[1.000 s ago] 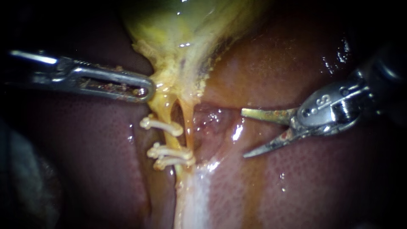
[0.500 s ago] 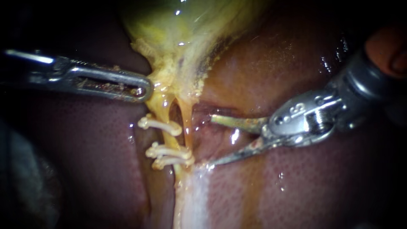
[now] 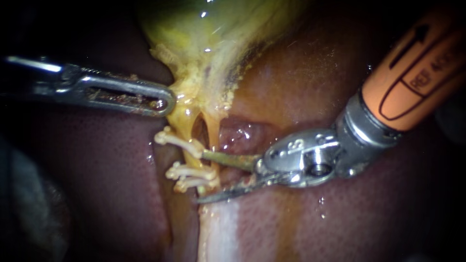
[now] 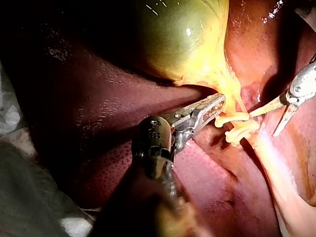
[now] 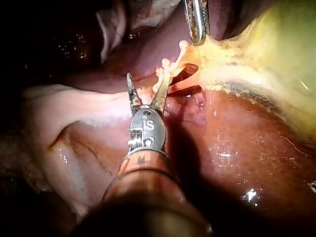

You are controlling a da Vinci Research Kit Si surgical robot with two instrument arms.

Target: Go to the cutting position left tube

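In the endoscope view light pools at the centre of the frame: the gallbladder (image 3: 213, 29) and the liver (image 3: 301, 82) glow, with small white glints on wet tissue at upper centre. The left edge and the corners sink to near-black. The left instrument (image 3: 165, 103) gleams along its metal; the right instrument (image 3: 206, 175) seems to throw a soft shadow beneath itself. In both wrist views the tissue beside the shafts lies in deep shade.
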